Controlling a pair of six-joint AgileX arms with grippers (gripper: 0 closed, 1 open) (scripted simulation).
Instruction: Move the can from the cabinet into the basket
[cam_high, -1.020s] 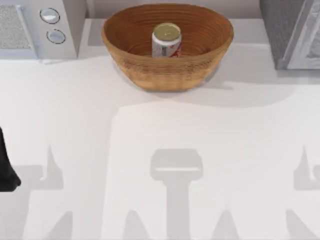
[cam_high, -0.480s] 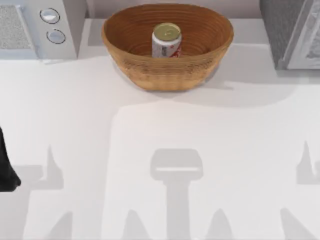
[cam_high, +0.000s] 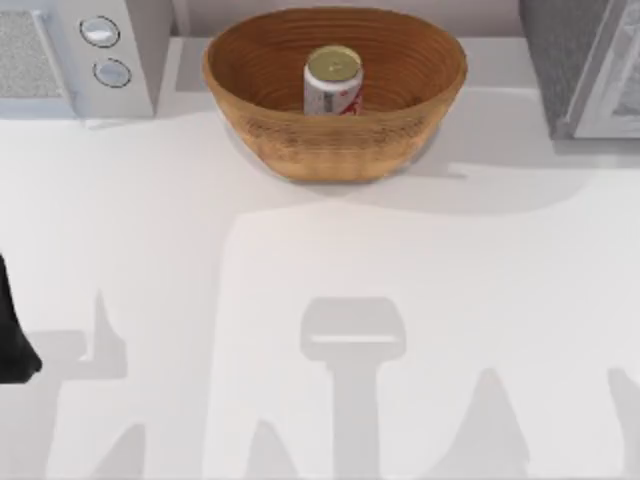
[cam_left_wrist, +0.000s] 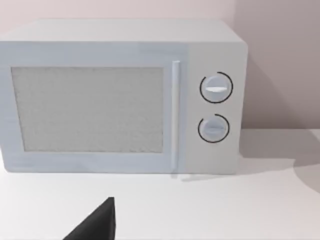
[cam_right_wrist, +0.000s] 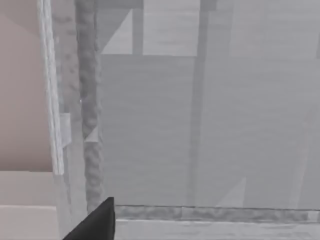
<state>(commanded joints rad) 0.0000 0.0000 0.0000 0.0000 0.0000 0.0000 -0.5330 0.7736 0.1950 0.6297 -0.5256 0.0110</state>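
You will find the can (cam_high: 333, 82) standing upright inside the basket (cam_high: 258, 122), so the transfer looks complete; whether either pincer is open or closed cannot be told.

From my remote station I assess this as a rendered mock-up of a home kitchen counter. The work surface is a plain white table (cam_high: 300, 260) set against a pale pinkish wall (cam_left_wrist: 280, 60). At the far left stands a white microwave (cam_left_wrist: 120, 95) with a mesh-fronted door, a vertical handle and two round knobs (cam_left_wrist: 216, 88). At far centre sits a brown woven wicker basket (cam_high: 335, 140) holding an upright drink can (cam_high: 333, 82). At the far right is a dark grey speckled cabinet (cam_high: 560, 60) with a pale white-framed door. Surfaces are uniform and unmarked, consistent with simulation.
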